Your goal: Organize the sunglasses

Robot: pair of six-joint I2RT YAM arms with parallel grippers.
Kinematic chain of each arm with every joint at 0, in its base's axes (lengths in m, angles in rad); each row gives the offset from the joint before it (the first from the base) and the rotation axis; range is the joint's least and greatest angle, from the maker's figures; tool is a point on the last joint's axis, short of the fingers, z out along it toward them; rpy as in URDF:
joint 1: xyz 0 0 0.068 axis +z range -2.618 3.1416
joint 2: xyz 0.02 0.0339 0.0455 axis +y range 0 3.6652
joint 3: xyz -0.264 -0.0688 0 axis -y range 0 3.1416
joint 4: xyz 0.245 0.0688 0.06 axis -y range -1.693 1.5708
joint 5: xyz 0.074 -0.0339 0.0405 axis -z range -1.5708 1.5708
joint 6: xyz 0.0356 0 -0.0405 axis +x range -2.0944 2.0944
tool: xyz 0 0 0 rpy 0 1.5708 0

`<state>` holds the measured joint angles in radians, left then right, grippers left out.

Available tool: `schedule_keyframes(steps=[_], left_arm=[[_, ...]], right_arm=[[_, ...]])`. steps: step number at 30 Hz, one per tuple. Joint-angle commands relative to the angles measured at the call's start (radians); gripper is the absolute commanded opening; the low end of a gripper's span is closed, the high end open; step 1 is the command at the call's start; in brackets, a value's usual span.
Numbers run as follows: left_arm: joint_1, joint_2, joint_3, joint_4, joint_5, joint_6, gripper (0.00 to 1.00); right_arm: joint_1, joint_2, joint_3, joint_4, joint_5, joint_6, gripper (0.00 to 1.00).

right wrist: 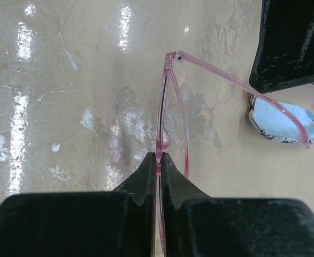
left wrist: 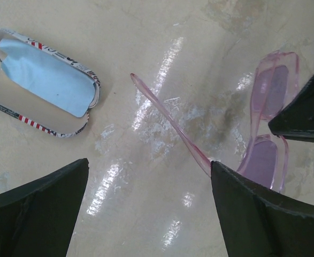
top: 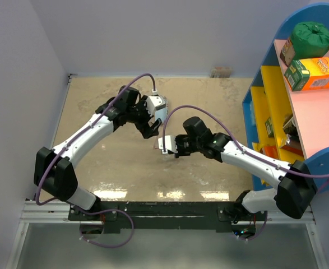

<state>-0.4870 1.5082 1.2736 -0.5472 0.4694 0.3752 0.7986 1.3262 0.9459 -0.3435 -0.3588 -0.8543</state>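
Right hand (right wrist: 158,156) is pinched onto the sunglasses (left wrist: 274,91); left hand (left wrist: 148,209) hovers alongside, spread wide.

an oblong flag-print hard case (left wrist: 23,101) is lying open on the glossy beige tabletop (top: 108,95), holding a light blue square cloth (left wrist: 44,75). a blue-and-yellow shelf unit (top: 321,17) is standing at the right, carrying a crumpled green bag (top: 313,36) and an orange-green carton (top: 313,74).

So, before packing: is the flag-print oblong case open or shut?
Open: the flag-print oblong case lies spread, a light blue cloth inside one half.
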Motion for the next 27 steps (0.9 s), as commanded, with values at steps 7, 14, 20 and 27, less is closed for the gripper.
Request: schedule_keyframes(steps=[7,14,20,27], left_arm=[[-0.002,0.013,0.003,0.044,-0.112,-0.044,1.00],[-0.031,0.050,0.018,-0.014,-0.031,-0.010,1.00],[-0.058,0.056,0.032,-0.046,0.006,0.016,1.00],[-0.078,0.067,0.038,-0.072,0.034,0.037,1.00]], right_arm=[[0.002,-0.036,0.008,0.021,-0.040,-0.008,0.00],[0.002,-0.041,0.007,0.023,-0.039,-0.008,0.00],[-0.001,-0.038,0.005,0.026,-0.032,-0.006,0.00],[0.001,-0.038,0.002,0.029,-0.029,-0.008,0.00]])
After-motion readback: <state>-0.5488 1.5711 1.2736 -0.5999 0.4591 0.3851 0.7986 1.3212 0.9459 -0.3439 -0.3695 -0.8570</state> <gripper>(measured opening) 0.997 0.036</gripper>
